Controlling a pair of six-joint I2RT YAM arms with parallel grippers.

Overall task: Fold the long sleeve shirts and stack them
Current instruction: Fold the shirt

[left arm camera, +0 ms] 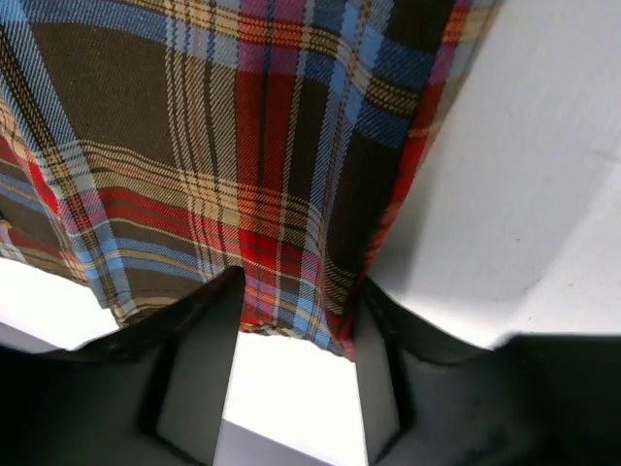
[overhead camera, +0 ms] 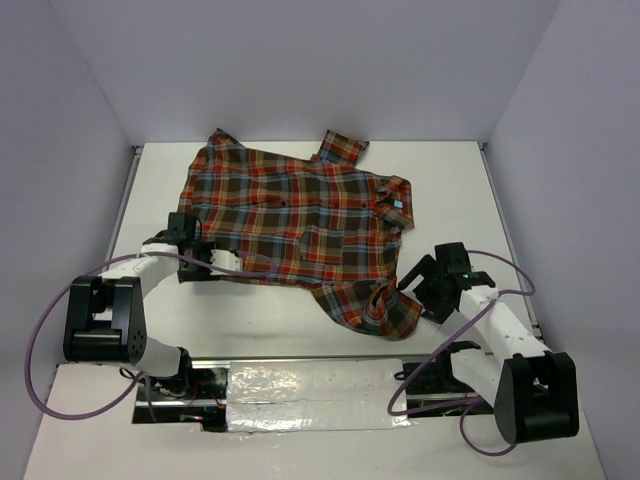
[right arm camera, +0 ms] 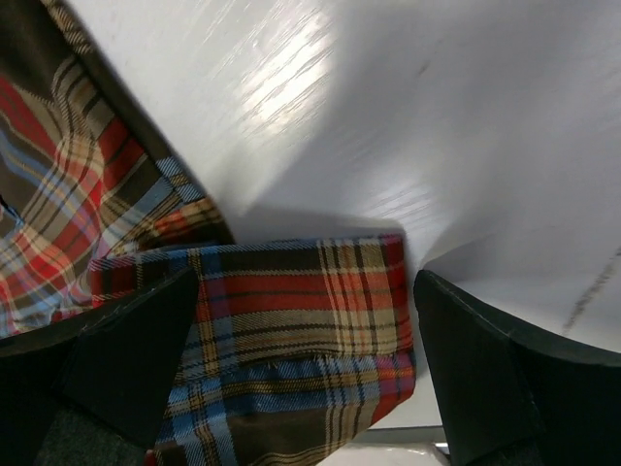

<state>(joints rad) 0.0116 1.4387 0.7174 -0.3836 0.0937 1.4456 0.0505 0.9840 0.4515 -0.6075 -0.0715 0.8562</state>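
Top external: shirt point(overhead camera: 295, 215) on table point(overhead camera: 450, 190), cables point(overhead camera: 29, 362) nearby

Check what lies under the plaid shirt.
White table shows around the plaid shirt and below its hem at the left gripper; anything the cloth covers is hidden.

Lab test cell: plain white walls point(overhead camera: 300, 70), table-mounted arms point(overhead camera: 130, 266).

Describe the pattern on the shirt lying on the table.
The plaid shirt has red-orange, dark brown and light blue checks; clearest in the left wrist view.
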